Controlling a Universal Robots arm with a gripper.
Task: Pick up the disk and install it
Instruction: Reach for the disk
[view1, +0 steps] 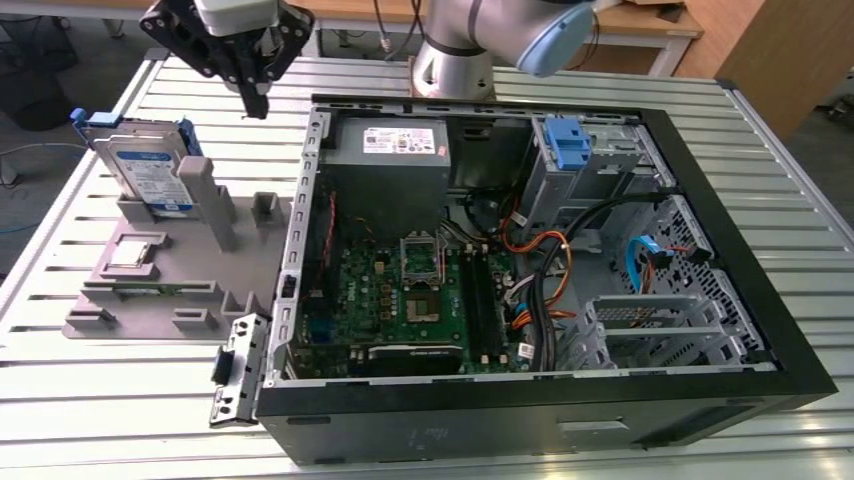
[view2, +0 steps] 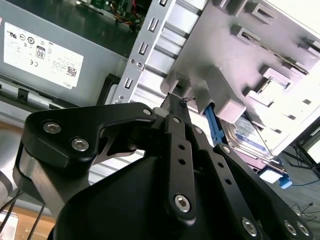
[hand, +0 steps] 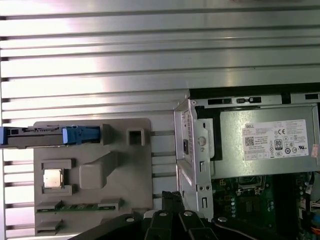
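exterior view: an open black computer case (view1: 747, 300) lies on its side on a slatted metal table (view1: 107, 400). a grey holder (view1: 160, 300) sits on the table just beside the case, on the exterior view's left. the disk (view1: 150, 172) stands on edge in a slot of the holder, framed by blue rails, outside the case. a small square chip (view1: 130, 252) rests in a pocket of the holder. the gripper (view1: 254, 98) hangs above the table just outside the case, between the case wall and the disk, touching neither. its black fingers point down and are pressed together with nothing between them. inside the case are a grey power supply (view1: 387, 140) and a green motherboard (view1: 400, 290).

second wrist view: the gripper (view2: 176, 100) narrows to a closed, empty tip. past the tip stands the holder (view2: 225, 55), with the disk (view2: 247, 132) in its slot, apart from the tip. the power supply (view2: 45, 50) sits just inside the case wall.

first wrist view: the gripper (hand: 172, 197) hovers by the case (hand: 187, 145), near its outer wall. the holder (hand: 130, 170) lies just beside the case. the disk (hand: 45, 131), seen edge-on, sits in the holder outside the case, with the chip (hand: 52, 178) near it.
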